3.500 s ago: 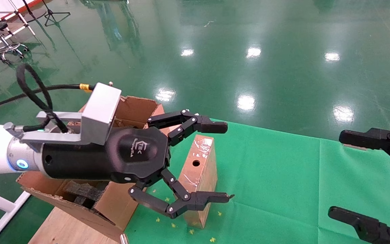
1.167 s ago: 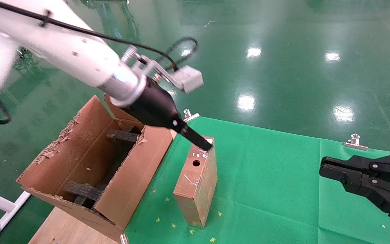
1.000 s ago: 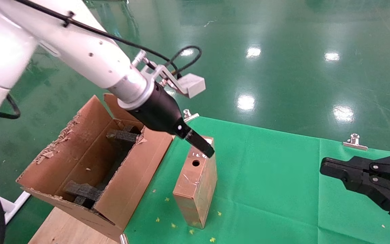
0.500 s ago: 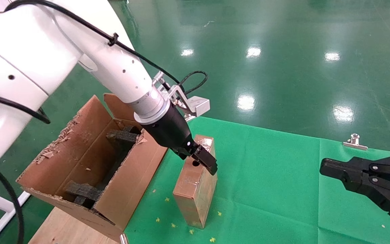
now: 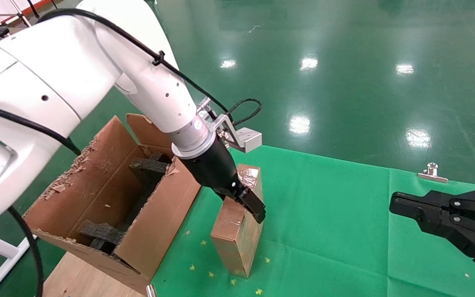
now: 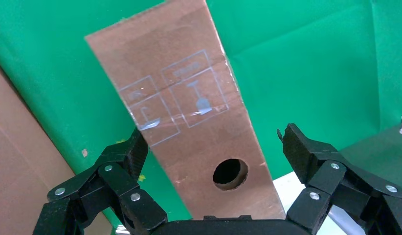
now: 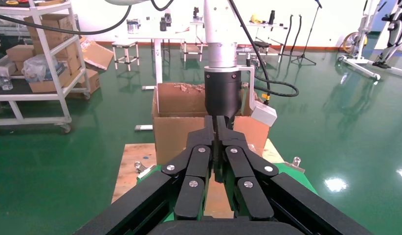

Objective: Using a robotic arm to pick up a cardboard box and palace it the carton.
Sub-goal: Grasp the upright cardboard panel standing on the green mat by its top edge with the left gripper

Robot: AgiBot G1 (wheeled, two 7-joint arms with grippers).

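The small cardboard box (image 5: 237, 231) stands on the green cloth, right of the carton (image 5: 159, 222). The robotic arm, my left one, reaches down from the upper left. Its left gripper (image 5: 254, 208) is open and straddles the box's top. In the left wrist view the taped box (image 6: 189, 112) with its round hole (image 6: 230, 173) runs between the spread fingers (image 6: 125, 156), with green gaps on both sides. The left gripper (image 6: 213, 142) holds nothing. The right gripper (image 5: 394, 204) is shut and empty, parked at the right; its closed fingers (image 7: 209, 132) point at the left arm.
The carton is open-topped with torn flaps and black foam blocks (image 5: 149, 165) inside. It stands on a wooden tabletop (image 5: 81, 276) at the cloth's (image 5: 336, 214) left edge. A silver clip (image 5: 432, 173) holds the cloth's far edge. Shiny green floor lies beyond.
The left arm has swung from stretching level above the carton to pointing down. In the last second its gripper has slid lower and nearer along the box's top.
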